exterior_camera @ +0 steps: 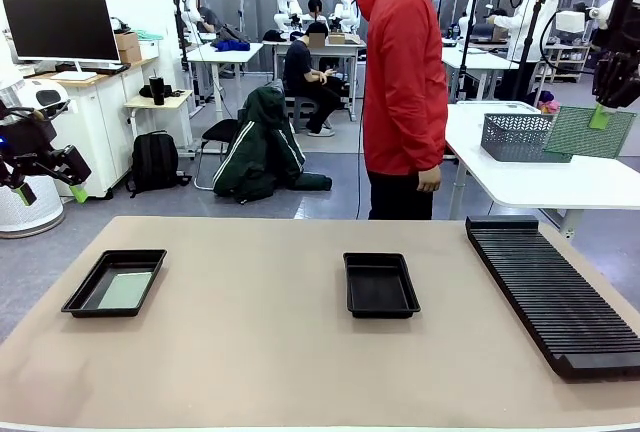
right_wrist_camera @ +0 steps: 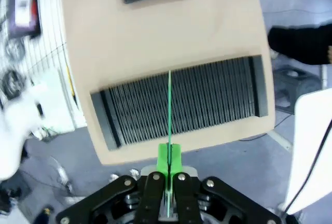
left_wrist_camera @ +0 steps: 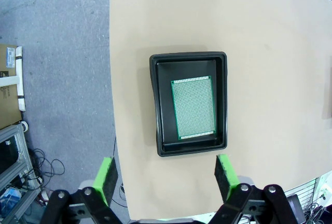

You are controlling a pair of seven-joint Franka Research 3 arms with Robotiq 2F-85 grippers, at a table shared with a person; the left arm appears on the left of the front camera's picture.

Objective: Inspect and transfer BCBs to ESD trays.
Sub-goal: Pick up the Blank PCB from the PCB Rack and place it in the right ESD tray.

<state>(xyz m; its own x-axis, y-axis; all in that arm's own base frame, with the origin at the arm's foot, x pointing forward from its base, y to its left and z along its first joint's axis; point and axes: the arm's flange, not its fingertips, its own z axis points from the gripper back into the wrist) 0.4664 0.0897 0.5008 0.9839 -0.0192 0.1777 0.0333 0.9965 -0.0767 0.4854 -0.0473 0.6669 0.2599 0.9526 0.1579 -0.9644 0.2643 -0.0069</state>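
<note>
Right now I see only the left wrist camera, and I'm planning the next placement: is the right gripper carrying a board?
Observer: Yes, the right gripper is shut on a board, raised high above the rack.
Operator: Is there a free tray?
Observer: The middle tray has nothing in it.
Operator: Anyone close?
Observer: A person in red stands at the table's far edge.

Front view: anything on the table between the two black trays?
No. In the front view the tan table between the left tray, holding a BCB, and the empty middle tray is bare.
</note>
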